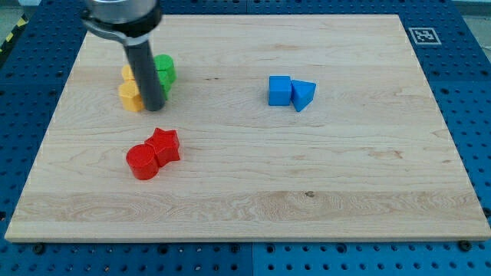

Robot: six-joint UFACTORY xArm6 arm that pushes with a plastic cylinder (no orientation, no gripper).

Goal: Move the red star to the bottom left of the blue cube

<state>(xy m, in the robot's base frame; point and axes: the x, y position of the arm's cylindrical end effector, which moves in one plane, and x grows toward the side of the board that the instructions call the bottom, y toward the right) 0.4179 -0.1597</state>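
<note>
A pale wooden board (253, 199) lies on a blue pegboard bench (476, 115). My tip (154, 107), a bare rod holding nothing, rests among yellow blocks (130, 93) and green blocks (165, 70) near the top-left corner. The red star (164, 144) touches a red cylinder (142, 162) toward the left edge; the blue cube (279, 90) touches a blue wedge (303, 94) nearer the top edge.

We see a pale wooden board (307, 199) with a light streaky grain and one small dark knot towards five o'clock. Around it lies a blue pegboard (476, 115) dotted with dark holes. At the board's one o'clock corner sits a black-and-white square tag (424, 35). Our rod (146, 73) is dark grey, almost black, and our tip (154, 108) is the same shade. Near it we find yellow blocks (130, 95) and green blocks (165, 69). At about eight o'clock sit a red star (165, 144) and a red cylinder (142, 162), both glossy. Right of centre are a blue cube (279, 90) and a blue wedge (304, 94).
</note>
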